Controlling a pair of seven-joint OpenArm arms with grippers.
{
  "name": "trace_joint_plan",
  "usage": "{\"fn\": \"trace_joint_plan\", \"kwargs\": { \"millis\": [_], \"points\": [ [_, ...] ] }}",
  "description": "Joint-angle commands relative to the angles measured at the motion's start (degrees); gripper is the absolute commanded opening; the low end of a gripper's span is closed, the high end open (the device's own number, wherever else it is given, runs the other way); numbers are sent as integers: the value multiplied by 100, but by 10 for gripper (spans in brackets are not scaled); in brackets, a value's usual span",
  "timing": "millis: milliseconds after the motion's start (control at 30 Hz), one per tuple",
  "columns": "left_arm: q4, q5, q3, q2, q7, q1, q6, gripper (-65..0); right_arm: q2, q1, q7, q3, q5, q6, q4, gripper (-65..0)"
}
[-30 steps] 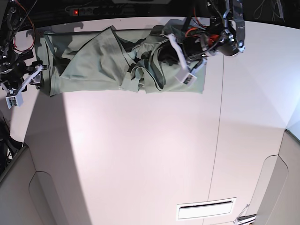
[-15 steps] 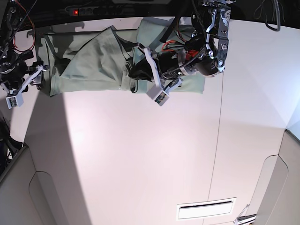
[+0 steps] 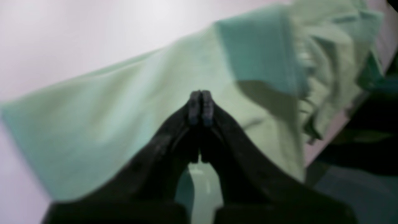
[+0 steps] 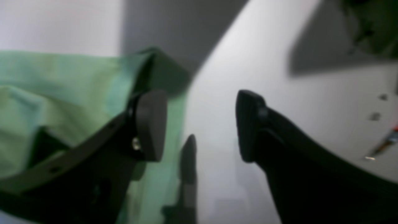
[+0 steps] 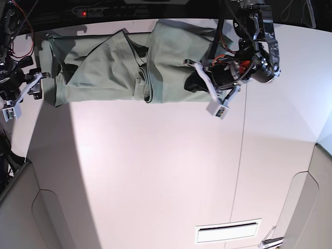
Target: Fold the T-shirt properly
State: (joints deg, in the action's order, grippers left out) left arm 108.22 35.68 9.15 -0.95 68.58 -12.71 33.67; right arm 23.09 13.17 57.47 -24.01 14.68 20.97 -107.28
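No writing, brand or label can be read on anything in view.

At the left edge of the base view, the right gripper (image 5: 13, 101) stands beside the shirt's left end, over the table (image 5: 155, 171). Its jaws are spread wide and hold nothing; in the right wrist view one finger (image 4: 150, 124) lies over the cloth's edge and the other over bare table.

The T-shirt (image 5: 104, 72) lies along the far edge of the table, near a dark strip with a red light (image 5: 84, 12). It is bunched into a long band whose long axis runs left to right across the base view. Loose diagonal folds cover its left half; a smoother panel forms its right half. The neck and sleeves cannot be told apart.

The left gripper (image 5: 218, 106) sits at the band's right end, at its near edge. Its jaws are clenched tip to tip with no cloth between them; the wrist view shows the fingertips (image 3: 201, 105) pressed together above the shirt.
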Motion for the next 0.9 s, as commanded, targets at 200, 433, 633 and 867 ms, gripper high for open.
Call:
{"fn": "trace_joint_plan", "kwargs": {
  "millis": [200, 433, 633, 867],
  "points": [
    [101, 758, 649, -205, 79, -94, 295, -650, 466, -44, -258, -656, -223, -24, 24, -305],
    [101, 824, 739, -387, 68, -92, 313, -650, 837, -68, 0, -994, 1725, 560, 1792, -305],
    [101, 949, 737, -385, 63, -76, 433, -650, 820, -533, 1270, -992, 4575, 1373, 3589, -305],
    [101, 953, 737, -385, 66, -76, 433, -650, 750, -678, 1788, -859, 5477, 1399, 3974, -305]
  ]
}}
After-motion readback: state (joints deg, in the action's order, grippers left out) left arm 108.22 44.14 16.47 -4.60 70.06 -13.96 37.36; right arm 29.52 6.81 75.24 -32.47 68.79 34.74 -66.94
